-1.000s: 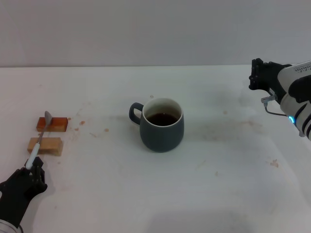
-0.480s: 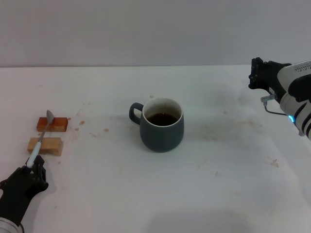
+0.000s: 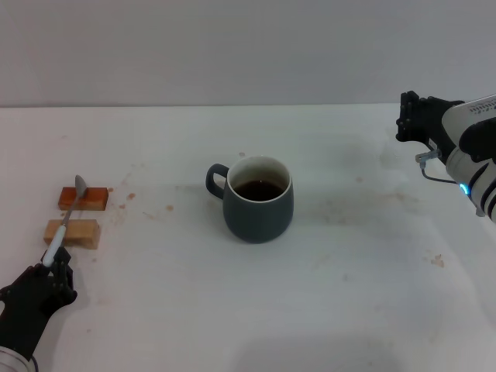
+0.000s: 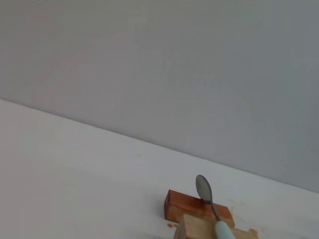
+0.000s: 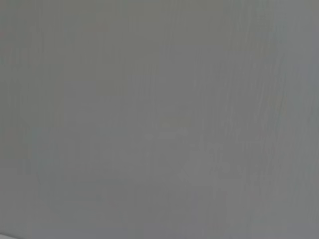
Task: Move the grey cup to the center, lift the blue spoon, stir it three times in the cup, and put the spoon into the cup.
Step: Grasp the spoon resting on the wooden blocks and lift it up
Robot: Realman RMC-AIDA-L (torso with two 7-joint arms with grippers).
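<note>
Bright, even light; soft shadows; pictures in focus.

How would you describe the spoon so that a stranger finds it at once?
Look at the table's left edge, where two wooden blocks lie. The spoon rests across both, its metal bowl on the orange block and its pale handle past the tan block, the only slim metal thing there.

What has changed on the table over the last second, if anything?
Almost nothing. The left gripper stays at the blue spoon's handle end; the spoon lies across the orange block and tan block as before. The grey cup and the raised right gripper haven't moved.
</note>
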